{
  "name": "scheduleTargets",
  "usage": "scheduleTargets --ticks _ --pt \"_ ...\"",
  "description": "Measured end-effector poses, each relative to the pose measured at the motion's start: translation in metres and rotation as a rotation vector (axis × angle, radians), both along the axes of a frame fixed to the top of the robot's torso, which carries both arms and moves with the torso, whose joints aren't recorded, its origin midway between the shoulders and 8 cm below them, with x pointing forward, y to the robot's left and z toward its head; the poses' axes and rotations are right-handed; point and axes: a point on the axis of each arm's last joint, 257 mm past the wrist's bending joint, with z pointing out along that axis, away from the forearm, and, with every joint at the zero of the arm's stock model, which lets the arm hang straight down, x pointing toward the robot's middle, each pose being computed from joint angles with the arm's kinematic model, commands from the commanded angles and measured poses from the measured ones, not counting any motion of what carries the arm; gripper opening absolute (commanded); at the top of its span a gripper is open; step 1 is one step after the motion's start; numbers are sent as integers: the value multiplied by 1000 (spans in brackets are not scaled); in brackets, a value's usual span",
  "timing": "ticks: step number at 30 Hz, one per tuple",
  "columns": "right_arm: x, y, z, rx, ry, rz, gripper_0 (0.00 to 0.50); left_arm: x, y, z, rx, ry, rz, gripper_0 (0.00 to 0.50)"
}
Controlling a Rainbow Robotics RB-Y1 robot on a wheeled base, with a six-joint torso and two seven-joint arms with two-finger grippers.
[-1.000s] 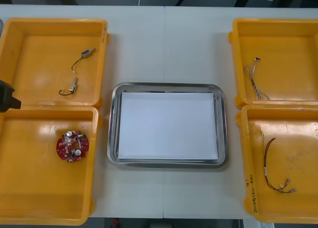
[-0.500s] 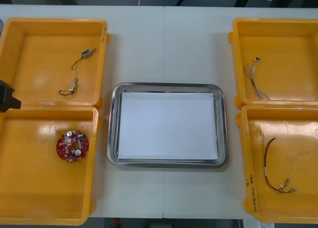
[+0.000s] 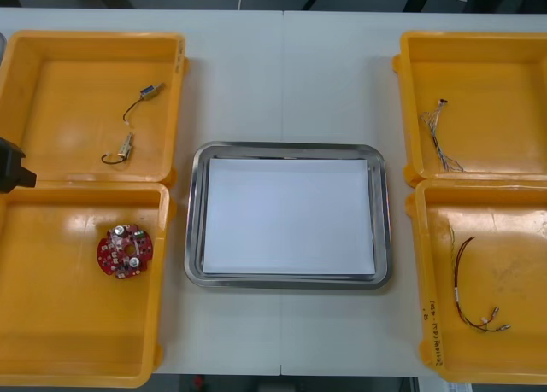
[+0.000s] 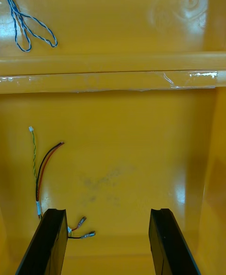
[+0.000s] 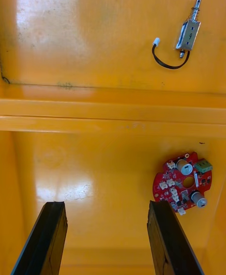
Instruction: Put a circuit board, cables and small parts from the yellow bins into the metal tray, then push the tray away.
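table [image 3: 282, 76] bears yellow bins [image 3: 51, 349] holding circuit board [image 3: 125, 252], cables [image 3: 459, 279], small metal parts [image 3: 152, 90].

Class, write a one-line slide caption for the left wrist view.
Open left gripper over a yellow bin, red circuit board beyond one finger, small metal part in the neighbouring bin.

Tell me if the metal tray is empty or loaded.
Empty: in the front view the metal tray is bare white inside, and the circuit board lies in a yellow bin.
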Motion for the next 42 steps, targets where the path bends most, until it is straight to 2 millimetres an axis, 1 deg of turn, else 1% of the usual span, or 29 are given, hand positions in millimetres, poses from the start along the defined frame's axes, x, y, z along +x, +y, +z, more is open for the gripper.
scheduleTargets --ticks 42 --pt "0 0 0 0 0 0 500 0 0 0 0 0 0 500"
